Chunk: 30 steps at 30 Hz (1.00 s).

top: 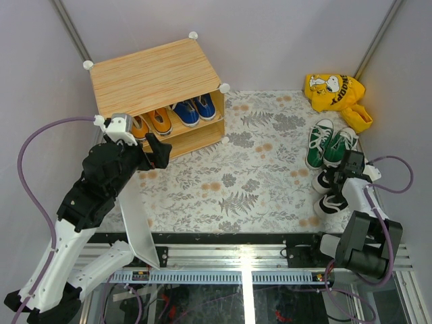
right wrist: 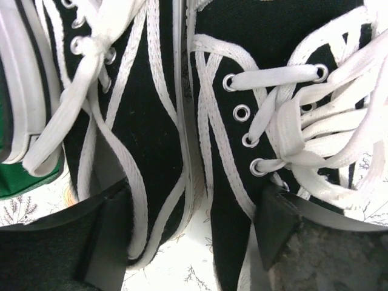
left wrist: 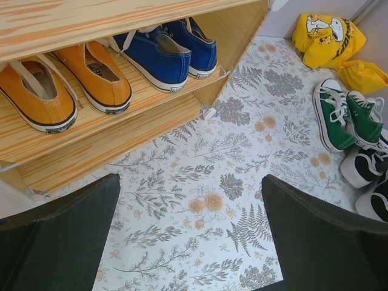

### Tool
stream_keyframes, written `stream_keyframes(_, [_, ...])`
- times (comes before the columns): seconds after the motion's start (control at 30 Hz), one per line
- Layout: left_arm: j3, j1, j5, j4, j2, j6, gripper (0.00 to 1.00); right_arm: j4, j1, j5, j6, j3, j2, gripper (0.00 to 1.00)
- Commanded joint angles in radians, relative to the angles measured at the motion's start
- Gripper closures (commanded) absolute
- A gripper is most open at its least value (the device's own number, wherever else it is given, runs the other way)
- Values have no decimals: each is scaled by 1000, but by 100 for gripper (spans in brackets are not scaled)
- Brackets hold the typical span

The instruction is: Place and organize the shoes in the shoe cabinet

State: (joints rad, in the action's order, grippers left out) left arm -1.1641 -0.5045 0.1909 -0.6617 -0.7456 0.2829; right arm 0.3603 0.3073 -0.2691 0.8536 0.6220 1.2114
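Note:
The shoe cabinet (top: 145, 74) stands at the far left, with an orange pair (top: 152, 121) and a blue pair (top: 194, 108) on its upper shelf. A green pair (top: 329, 143) and a black pair with white laces (top: 329, 196) lie on the mat at the right. My right gripper (right wrist: 191, 242) is down over the black pair, open. One finger is at the left black shoe (right wrist: 145, 109), the other at the right black shoe (right wrist: 224, 200), and their adjoining sides lie between. My left gripper (left wrist: 191, 236) hangs open and empty over the mat in front of the cabinet (left wrist: 91, 15).
A yellow dog-print bag (top: 334, 91) lies at the far right behind the green pair. A white panel (top: 138, 216) slants from the cabinet's left front toward the near edge, beside the left arm. The floral mat (top: 250, 169) covers the table between cabinet and shoes.

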Motion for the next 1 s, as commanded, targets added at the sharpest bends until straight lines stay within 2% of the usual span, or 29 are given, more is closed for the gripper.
stream_keyframes(0.0, [-5,-6,10,41,-7,2,0,-52,1,62,-12,-70,72,38])
stream_keyframes(0.1, [-12,-6,14,37,-12,5,0,-62,2,61,-37,-85,47,61])
stream_keyframes(0.17, [-17,-6,12,36,-14,7,0,-51,2,73,-55,-87,4,81])
stream_keyframes(0.23, [-21,-6,13,34,-17,8,0,-26,2,86,-73,-88,-60,98])
stream_keyframes(0.4, [-35,-6,4,36,-23,10,0,120,3,81,-136,-40,-278,100])
stream_keyframes(0.53, [-43,-6,-5,39,-24,9,0,279,-1,98,-171,65,-471,100])
stream_keyframes(0.67, [-49,-6,-25,44,-30,11,0,412,-33,92,-212,229,-501,100])
stream_keyframes(0.73, [-51,-6,-41,44,-35,14,0,388,-35,104,-223,282,-531,100])
stream_keyframes(0.83, [-47,-6,-56,46,-32,21,0,292,-35,201,-237,338,-545,100])
stream_keyframes(0.97, [-54,-6,-55,39,-24,29,0,236,-42,414,-264,412,-408,100])
